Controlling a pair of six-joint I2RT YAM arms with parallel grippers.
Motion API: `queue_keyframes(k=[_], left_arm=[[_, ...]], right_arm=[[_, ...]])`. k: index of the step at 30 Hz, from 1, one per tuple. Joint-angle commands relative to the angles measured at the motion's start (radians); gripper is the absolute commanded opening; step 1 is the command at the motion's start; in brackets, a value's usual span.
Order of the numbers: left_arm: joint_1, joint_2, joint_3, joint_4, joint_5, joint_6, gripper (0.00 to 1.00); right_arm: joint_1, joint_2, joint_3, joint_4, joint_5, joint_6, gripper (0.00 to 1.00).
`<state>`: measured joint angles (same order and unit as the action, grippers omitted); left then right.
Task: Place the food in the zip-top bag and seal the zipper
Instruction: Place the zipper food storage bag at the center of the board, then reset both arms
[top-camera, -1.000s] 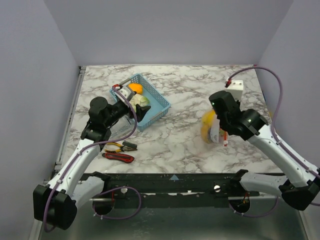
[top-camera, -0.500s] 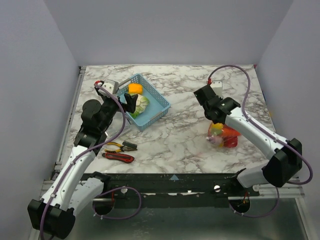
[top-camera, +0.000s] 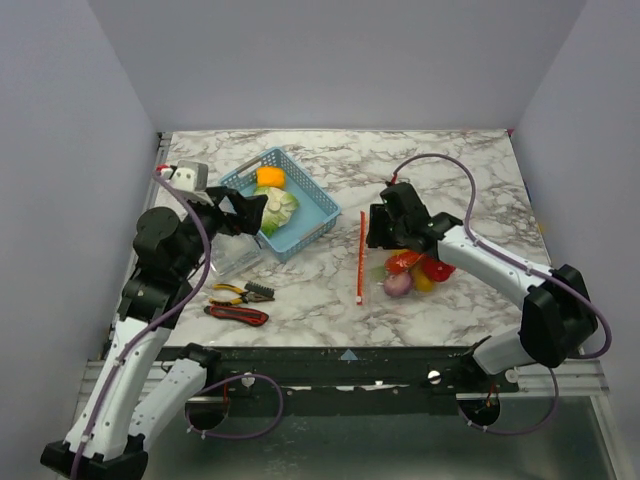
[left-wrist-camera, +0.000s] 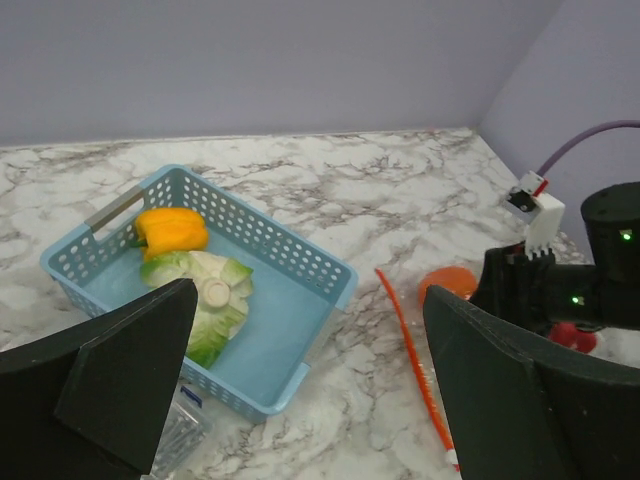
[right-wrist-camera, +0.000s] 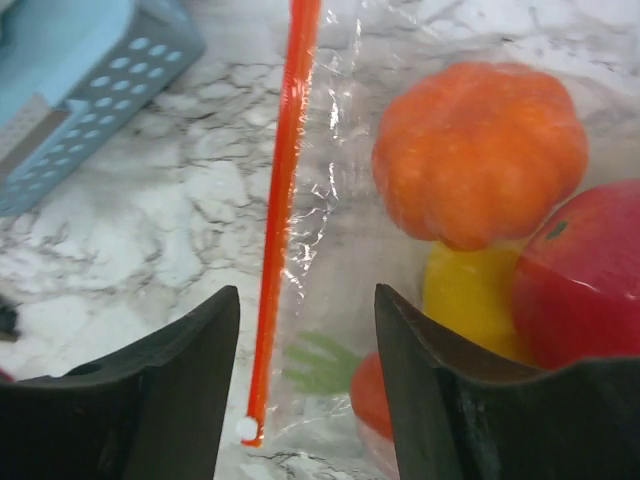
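The zip-top bag (top-camera: 379, 268) lies flat on the marble at centre right. Its zipper (top-camera: 361, 256) runs near to far along the bag's left edge. Inside it is food (top-camera: 412, 270): an orange pumpkin (right-wrist-camera: 480, 150), a red fruit (right-wrist-camera: 585, 270), a yellow piece (right-wrist-camera: 470, 300) and a purple one (top-camera: 397, 285). My right gripper (right-wrist-camera: 308, 330) hovers open just above the bag's mouth, and the zipper (right-wrist-camera: 280, 200) shows between its fingers. More food sits in the blue basket (top-camera: 311, 215): an orange pepper (top-camera: 269, 177) and a cabbage (top-camera: 280, 208). My left gripper (top-camera: 235, 210) hangs wide open and empty near the basket's left side.
Pliers (top-camera: 243, 293) and a red-handled tool (top-camera: 237, 314) lie at the front left. A small clear packet (top-camera: 236, 258) sits by the basket's near corner. Grey walls close in the table on three sides.
My right arm swung left and down, laid the bag on the table and opened its jaws off it. My left arm drew back from over the basket toward the left.
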<state>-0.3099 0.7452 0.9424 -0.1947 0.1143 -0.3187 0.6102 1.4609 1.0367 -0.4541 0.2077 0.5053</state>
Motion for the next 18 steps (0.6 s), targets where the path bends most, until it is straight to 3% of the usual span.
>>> queue_keyframes(k=[1, 12, 14, 18], left_arm=[[-0.001, -0.13, 0.019, -0.159, 0.039, -0.086, 0.98], [-0.001, -0.308, 0.139, -0.359, -0.022, -0.072, 0.98], [-0.001, -0.318, 0.174, -0.368, -0.035, -0.058, 0.98], [-0.001, -0.328, 0.211, -0.359, -0.08, -0.019, 0.98]], right_arm=[[0.005, -0.024, 0.011, 0.104, -0.193, -0.023, 0.62], [0.005, -0.359, 0.123, -0.054, -0.056, -0.101, 0.86], [0.005, -0.44, 0.148, -0.09, 0.006, -0.116, 0.98], [0.005, -0.622, 0.185, -0.127, 0.145, -0.145, 1.0]])
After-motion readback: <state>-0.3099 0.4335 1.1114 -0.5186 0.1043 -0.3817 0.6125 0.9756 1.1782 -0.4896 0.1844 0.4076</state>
